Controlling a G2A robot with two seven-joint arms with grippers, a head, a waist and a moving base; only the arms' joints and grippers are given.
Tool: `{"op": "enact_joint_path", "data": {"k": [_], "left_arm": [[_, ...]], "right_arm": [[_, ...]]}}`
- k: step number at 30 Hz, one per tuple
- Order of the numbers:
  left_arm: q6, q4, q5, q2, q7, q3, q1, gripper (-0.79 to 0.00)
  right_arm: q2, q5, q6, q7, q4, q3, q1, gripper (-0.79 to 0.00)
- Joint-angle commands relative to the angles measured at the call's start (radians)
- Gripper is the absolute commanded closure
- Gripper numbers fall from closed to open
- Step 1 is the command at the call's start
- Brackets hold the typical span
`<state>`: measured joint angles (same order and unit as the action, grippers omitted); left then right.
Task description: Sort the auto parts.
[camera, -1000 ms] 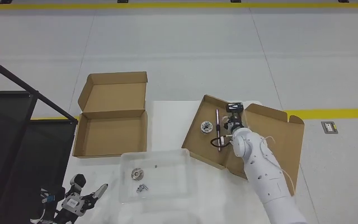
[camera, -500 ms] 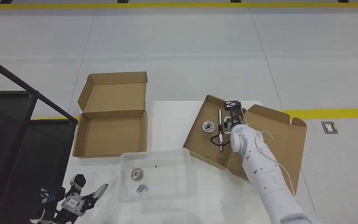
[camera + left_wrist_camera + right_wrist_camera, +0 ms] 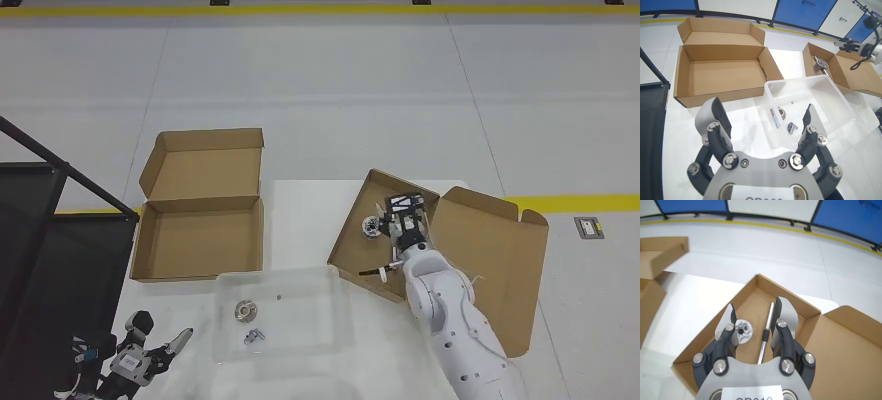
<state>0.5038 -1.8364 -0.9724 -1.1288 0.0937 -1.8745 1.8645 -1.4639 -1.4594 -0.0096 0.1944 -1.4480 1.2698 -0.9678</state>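
Observation:
A brown cardboard box (image 3: pixel 751 294) at the right of the table holds a thin metal rod (image 3: pixel 767 323) with a black collar and a round silver disc (image 3: pixel 743 331). My right gripper (image 3: pixel 755 303) hangs open well above them, with the disc by one finger and the rod by the other. In the top view the right gripper (image 3: pixel 404 207) is over that box (image 3: pixel 350 245), next to the disc (image 3: pixel 371 227). My left gripper (image 3: pixel 762 103) stands open and empty near the table's front left corner (image 3: pixel 165 330).
A clear plastic bin (image 3: pixel 829 91) in the middle holds a round bushing (image 3: pixel 781 113), a small angled bracket (image 3: pixel 791 127) and a tiny dark piece. An open, empty cardboard box (image 3: pixel 723 73) stands at the left. A black rack borders the table's left side.
The right arm has swung left and a little nearer over its box, now covering the rod in the top view. The left arm has stayed still.

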Motion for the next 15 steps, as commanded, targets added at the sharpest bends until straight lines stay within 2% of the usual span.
{"op": "enact_joint_path", "data": {"k": [1,2,4,5,9,11,15], "left_arm": [[-0.002,-0.016,-0.022,-0.001,0.022,-0.003,0.002,-0.785],[-0.005,-0.022,-0.031,-0.001,0.032,-0.004,0.006,-0.785],[-0.002,-0.058,-0.072,-0.002,0.061,-0.008,0.029,-0.785],[0.013,-0.071,-0.082,-0.001,0.059,-0.011,0.038,-0.785],[0.023,-0.192,-0.219,0.004,0.050,-0.075,0.091,-0.785],[0.018,-0.246,-0.277,0.005,0.031,-0.095,0.111,-0.785],[0.037,-0.366,-0.354,0.009,-0.080,-0.105,0.127,-0.785]], "right_arm": [[0.010,-0.023,-0.104,-0.080,-0.099,-0.001,-0.079,-0.471],[0.013,-0.034,-0.123,-0.105,-0.117,0.003,-0.096,-0.523],[0.025,-0.093,-0.229,-0.168,-0.166,-0.009,-0.144,-0.739],[0.028,-0.111,-0.262,-0.185,-0.177,-0.012,-0.154,-0.785],[0.052,-0.222,-0.486,-0.230,-0.237,-0.023,-0.189,-0.785],[0.062,-0.256,-0.560,-0.261,-0.258,-0.018,-0.202,-0.785],[0.091,-0.348,-0.711,-0.402,-0.300,0.016,-0.250,-0.785]]}}
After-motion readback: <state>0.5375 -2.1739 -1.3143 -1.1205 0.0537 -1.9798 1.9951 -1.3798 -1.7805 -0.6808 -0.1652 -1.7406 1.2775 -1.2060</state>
